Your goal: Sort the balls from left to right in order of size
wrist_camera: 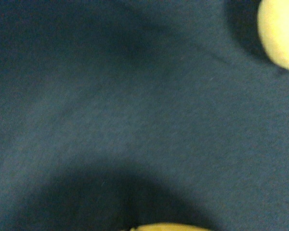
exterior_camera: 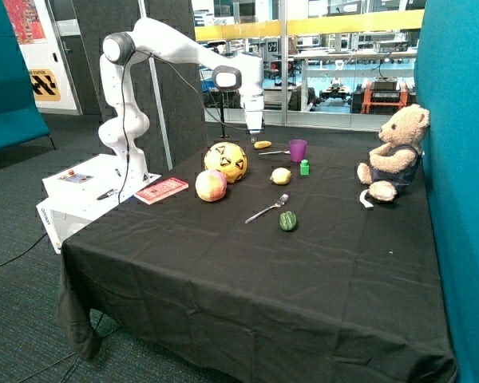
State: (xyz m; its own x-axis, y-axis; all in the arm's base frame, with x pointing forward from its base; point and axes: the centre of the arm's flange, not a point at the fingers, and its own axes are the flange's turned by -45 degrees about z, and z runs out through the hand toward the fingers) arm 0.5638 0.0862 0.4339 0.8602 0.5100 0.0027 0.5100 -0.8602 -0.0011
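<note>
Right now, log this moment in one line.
gripper: hovering behind yellow ball | holding: nothing visible | pink ball: on table | sort: not started

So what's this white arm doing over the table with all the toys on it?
It is meant to line up the balls by size. Right now the gripper hangs above the black cloth at the far side of the table, just behind the big yellow ball, and carries nothing that can be seen. The pink ball and the small yellow ball sit apart on the cloth, untouched. A spoon, a purple cup and a teddy bear lie around them.
</note>
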